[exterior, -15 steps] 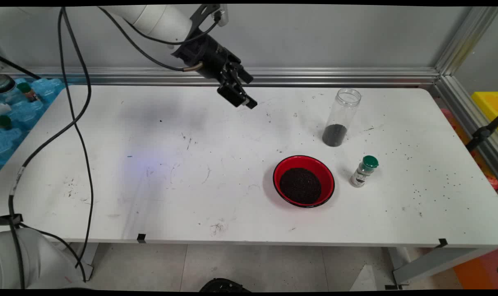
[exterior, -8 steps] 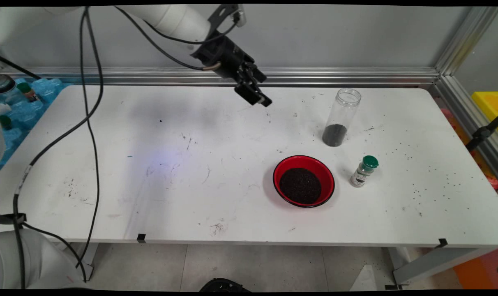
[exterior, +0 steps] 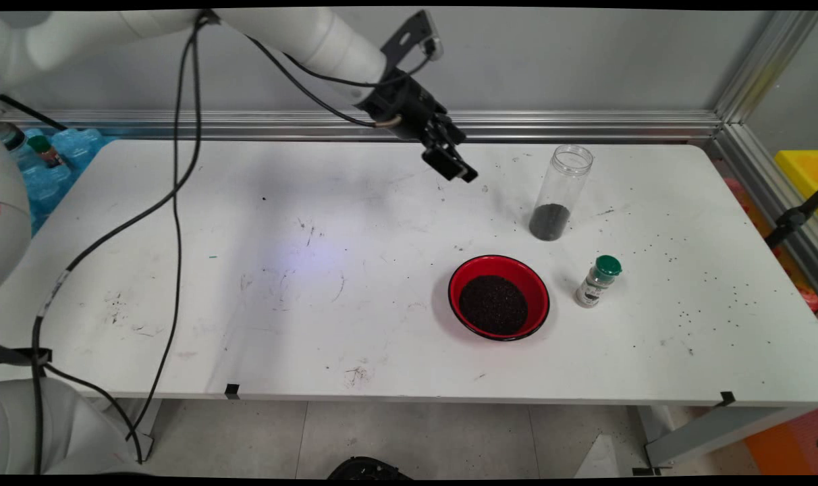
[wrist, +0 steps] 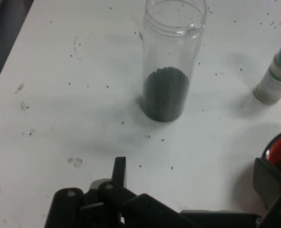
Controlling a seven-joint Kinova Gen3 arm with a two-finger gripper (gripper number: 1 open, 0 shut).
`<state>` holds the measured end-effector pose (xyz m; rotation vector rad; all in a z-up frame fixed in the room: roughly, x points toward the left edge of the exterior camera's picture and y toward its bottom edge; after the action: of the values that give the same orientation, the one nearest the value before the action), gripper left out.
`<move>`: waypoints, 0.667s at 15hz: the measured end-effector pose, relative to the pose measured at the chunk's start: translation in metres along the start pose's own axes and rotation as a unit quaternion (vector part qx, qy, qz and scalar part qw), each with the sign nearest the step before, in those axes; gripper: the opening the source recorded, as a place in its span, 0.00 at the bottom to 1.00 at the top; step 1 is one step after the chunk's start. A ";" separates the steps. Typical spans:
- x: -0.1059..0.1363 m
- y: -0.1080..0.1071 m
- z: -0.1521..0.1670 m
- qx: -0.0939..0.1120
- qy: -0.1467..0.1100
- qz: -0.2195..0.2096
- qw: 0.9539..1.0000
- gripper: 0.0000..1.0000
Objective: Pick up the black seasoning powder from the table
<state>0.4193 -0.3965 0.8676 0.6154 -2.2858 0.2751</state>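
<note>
The gripper [exterior: 457, 167] hangs in the air above the far half of the white table [exterior: 247, 283], tilted down toward the table's right side, holding nothing and touching nothing. Its fingers [wrist: 119, 171] stand wide apart: in the hand view one rises at lower left and the other at the far right edge, with bare table surface between them. Nearest to it is a tall clear jar [exterior: 561, 192], open at the top and upright, with a shallow layer of dark granules [wrist: 165, 92] in its bottom. The jar stands to the right of the gripper in the main view, apart from it, and straight ahead of the gripper in the hand view. Nothing lies between the gripper and the jar but open table with scattered dark specks. On the near side of the jar, apart from it, sits a red bowl [exterior: 536, 287] with a black rim, filled in its middle with a mound of dark grains [exterior: 493, 304]. Just beside the bowl, to its right, stands a small spice bottle [exterior: 596, 281] with a green cap, upright and not touching the bowl. Black cables [exterior: 176, 223] hang from the arm down across the left part of the table. Loose dark specks [exterior: 706, 277] are thickest on the right end of the table.
</note>
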 end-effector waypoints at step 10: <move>0.005 -0.009 0.074 -0.008 0.011 -0.008 1.000 1.00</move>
<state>0.3758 -0.4328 0.8195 0.6183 -2.2587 0.2538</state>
